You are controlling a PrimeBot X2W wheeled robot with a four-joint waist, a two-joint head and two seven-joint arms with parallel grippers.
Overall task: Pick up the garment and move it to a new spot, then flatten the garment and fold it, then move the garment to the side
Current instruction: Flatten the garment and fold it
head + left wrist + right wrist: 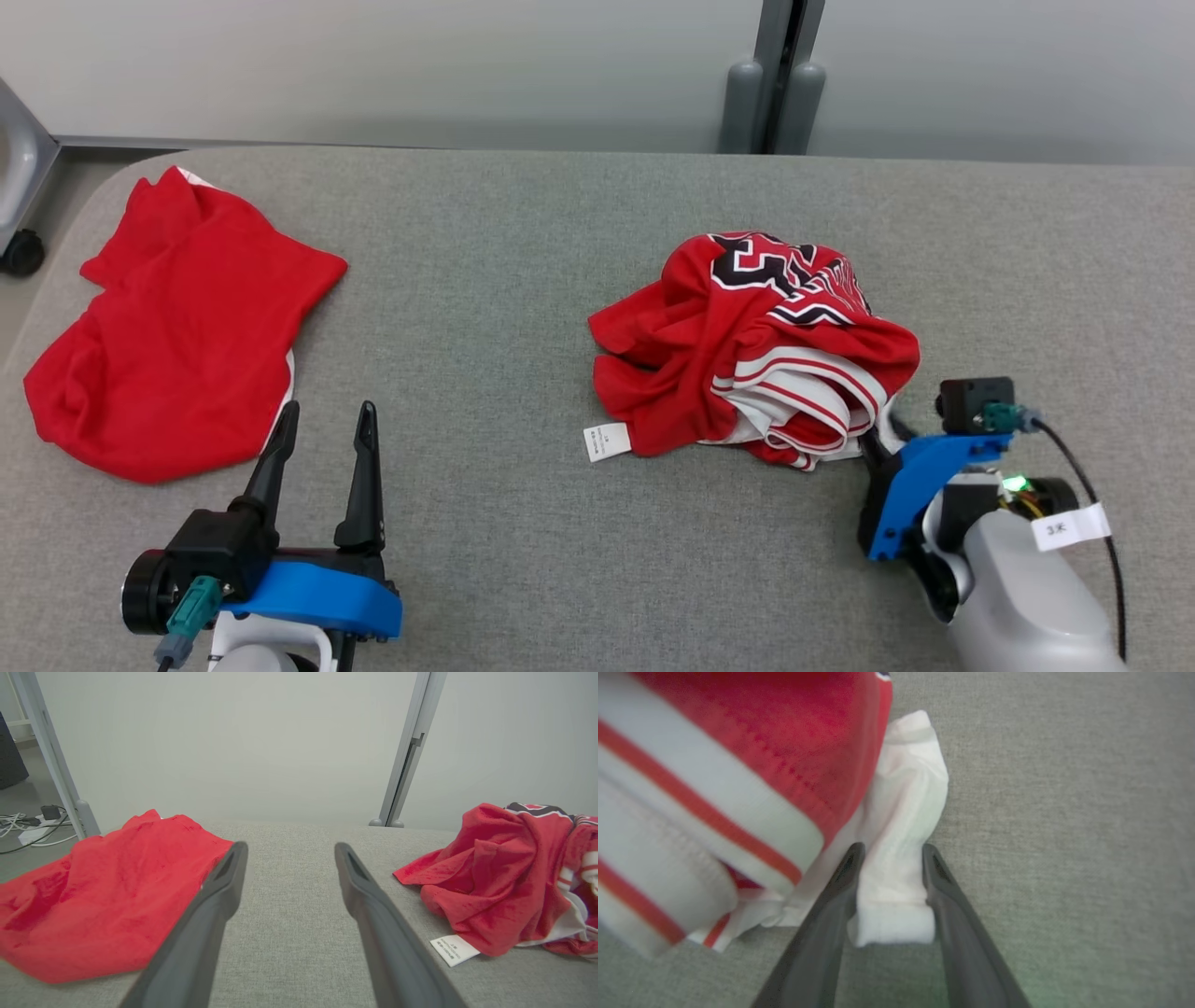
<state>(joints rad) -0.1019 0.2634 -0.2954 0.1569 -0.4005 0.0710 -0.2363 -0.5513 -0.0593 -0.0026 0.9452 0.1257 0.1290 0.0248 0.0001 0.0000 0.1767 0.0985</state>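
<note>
clearly the grab is the step in hand. the crumpled red, white and black garment [756,345] lies heaped on the grey surface [523,215], directly ahead of the right tool [893,850] and off to the right of the left tool [328,415]. the right tool's fingers straddle a white fold [903,812] poking out of the heap's near edge. that looks a sensible place to take hold, since the loose flap lies flat and thin while the bulk beside it looks too thick to bite. the fingers stand partly narrowed with cloth touching both; whether they truly pinch it i cannot tell. the left tool is spread wide and holds nothing, held well above bare surface, likely parked until the flattening needs both tools. to its left lies a plain red cloth [177,327], well apart from the heap. a small white label [607,441] sits at the heap's edge nearer the left tool.
</note>
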